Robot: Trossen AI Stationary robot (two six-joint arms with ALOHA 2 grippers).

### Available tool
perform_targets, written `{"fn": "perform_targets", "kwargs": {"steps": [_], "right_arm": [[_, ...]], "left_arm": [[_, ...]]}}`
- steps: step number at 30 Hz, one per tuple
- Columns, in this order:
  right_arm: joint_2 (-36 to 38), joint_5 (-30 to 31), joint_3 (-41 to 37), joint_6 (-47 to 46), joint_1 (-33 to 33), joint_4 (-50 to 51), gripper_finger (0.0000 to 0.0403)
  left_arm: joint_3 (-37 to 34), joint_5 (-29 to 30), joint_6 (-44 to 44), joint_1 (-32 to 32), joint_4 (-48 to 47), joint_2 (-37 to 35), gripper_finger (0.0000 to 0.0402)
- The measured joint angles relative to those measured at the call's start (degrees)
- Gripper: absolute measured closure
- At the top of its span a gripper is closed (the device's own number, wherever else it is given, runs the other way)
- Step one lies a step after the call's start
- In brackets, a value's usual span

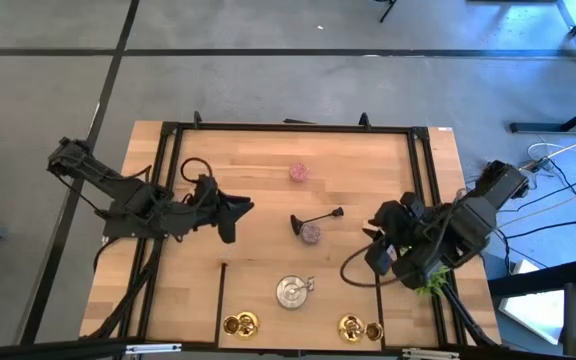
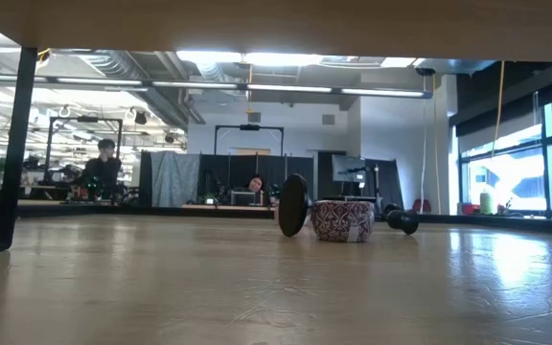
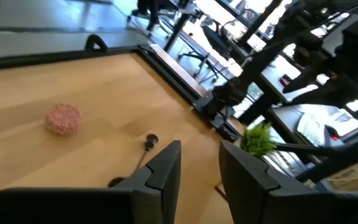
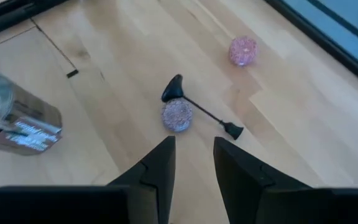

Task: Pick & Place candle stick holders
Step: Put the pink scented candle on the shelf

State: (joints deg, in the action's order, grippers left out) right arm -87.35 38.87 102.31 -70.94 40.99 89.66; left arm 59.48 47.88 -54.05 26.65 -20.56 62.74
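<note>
A black candle stick holder with a thin stem (image 1: 316, 217) lies on its side at the table's middle, and its round base stands on edge in the low view (image 2: 293, 205). A mauve glittery holder (image 1: 311, 233) sits against that base; it also shows in the right wrist view (image 4: 177, 115). A pink glittery holder (image 1: 299, 172) sits farther back. A shiny silver round holder (image 1: 293, 291) and gold holders (image 1: 240, 323) (image 1: 358, 327) stand near the front edge. My left gripper (image 1: 240, 218) is open and empty, left of the black holder. My right gripper (image 1: 373, 240) is open and empty, to its right.
A green spiky plant (image 1: 430, 288) sits at the table's right edge beside my right arm, and also shows in the left wrist view (image 3: 258, 138). A black frame rail (image 1: 288, 128) runs around the table. Bare wood lies between the two grippers and the holders.
</note>
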Motion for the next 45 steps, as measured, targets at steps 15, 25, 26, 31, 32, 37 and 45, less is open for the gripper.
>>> {"fn": "perform_targets", "kwargs": {"steps": [15,25,26,31,32,37,45], "right_arm": [[0.0,-2.1,2.0,13.3,-17.7,-5.4,0.029],[0.0,-13.9,1.9,26.3,-33.1,-26.8,0.029],[0.0,-15.1,1.8,27.3,-34.2,-28.9,0.029],[-0.1,-17.3,1.7,30.1,-37.3,-32.0,0.029],[-0.4,-17.9,1.7,30.5,-37.9,-31.9,0.029],[-3.0,-24.0,1.7,31.5,-41.0,-30.7,0.0264],[-7.3,-26.2,1.6,31.6,-42.2,-30.4,0.0157]], "left_arm": [[0.0,-23.7,12.5,-21.2,-0.3,0.0,0.0297],[0.1,-37.7,27.9,-36.3,-4.2,5.1,0.0297],[0.0,-39.0,29.8,-37.3,-5.0,6.1,0.0297],[0.0,-44.1,34.6,-40.9,-5.6,10.8,0.0288],[0.0,-44.6,35.4,-41.2,-5.5,11.8,0.0284],[0.0,-44.8,37.5,-41.5,-4.4,16.8,0.0249],[0.0,-38.7,46.0,-40.0,0.6,22.4,0.0183]]}}
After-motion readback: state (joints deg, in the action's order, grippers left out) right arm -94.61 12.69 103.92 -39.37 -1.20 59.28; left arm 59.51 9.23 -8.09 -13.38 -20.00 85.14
